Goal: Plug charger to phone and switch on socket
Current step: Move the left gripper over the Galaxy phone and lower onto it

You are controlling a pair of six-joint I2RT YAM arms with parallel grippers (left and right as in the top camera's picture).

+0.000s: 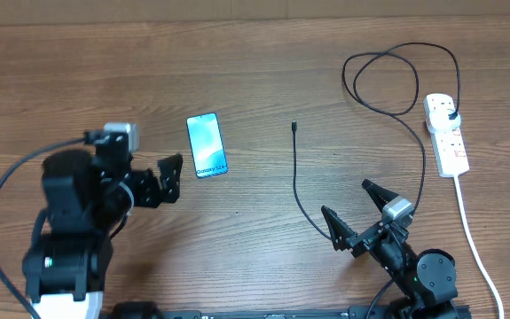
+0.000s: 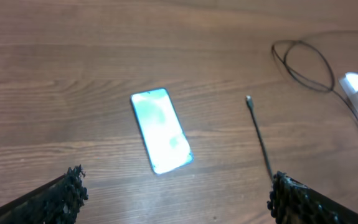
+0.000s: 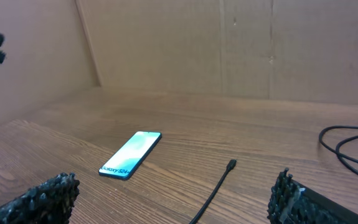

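Observation:
The phone (image 1: 207, 145) lies flat, screen lit, left of centre; it also shows in the left wrist view (image 2: 161, 129) and the right wrist view (image 3: 131, 154). The charger cable (image 1: 297, 182) runs from its connector tip (image 1: 294, 127) down, then loops at the far right to a black plug in the white socket (image 1: 447, 133). The tip also shows in the wrist views (image 2: 249, 99) (image 3: 231, 165). My left gripper (image 1: 168, 177) is open and empty, left of the phone. My right gripper (image 1: 354, 211) is open and empty, below the cable.
The socket's thick white cord (image 1: 473, 232) runs down the right side to the front edge. The cable's loops (image 1: 388, 81) lie at the far right. A cardboard wall (image 3: 228, 50) stands behind the table.

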